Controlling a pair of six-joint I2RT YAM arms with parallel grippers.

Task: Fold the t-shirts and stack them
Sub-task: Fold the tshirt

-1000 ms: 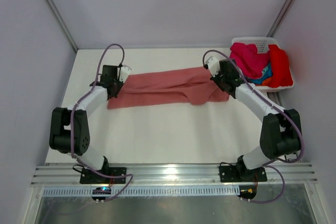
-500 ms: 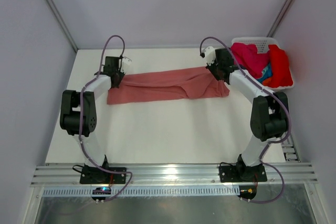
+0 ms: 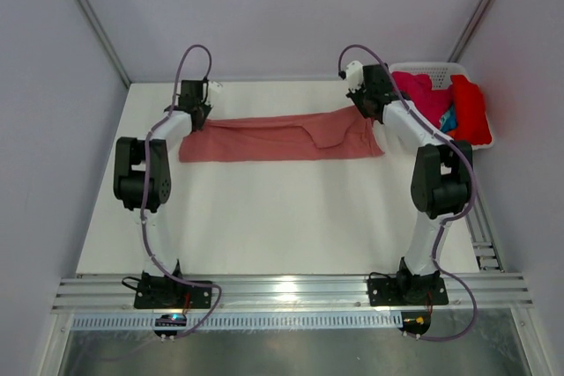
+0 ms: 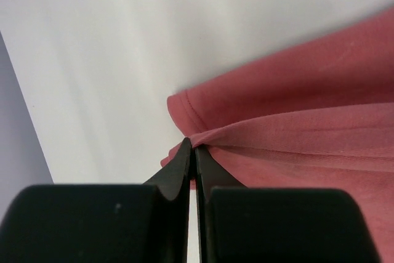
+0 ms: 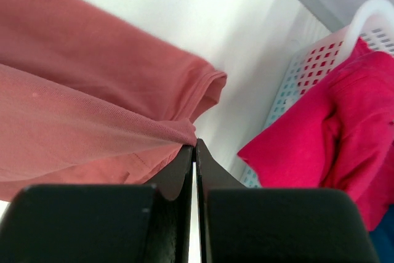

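Across the far half of the white table (image 3: 282, 217), the salmon t-shirt (image 3: 264, 138) is drawn out into a long, narrow band running left to right. Its lower edge lies flat on the surface, and a loose flap creases over near the right end.

Both arms reach well forward from their bases at the near edge, one to each end of the cloth. The left gripper (image 3: 197, 110) has its fingers clamped tight on the shirt's left far corner. From its wrist camera the two black tips meet with only a thin fold of salmon fabric between them, right beside the stitched hem. The right gripper (image 3: 364, 105) is clenched the same way on the right far corner. Its wrist view shows the tips pressed together on a pinch of cloth, with the hemmed edge curling just past them.

Just beside the right gripper, in the far right corner, stands the white plastic basket (image 3: 423, 68). A magenta shirt (image 3: 414, 99) is heaped on its left side and a bright red shirt (image 3: 471, 112) on its right. A bit of blue shirt (image 3: 448, 119) shows between them, with a sliver of orange below it.
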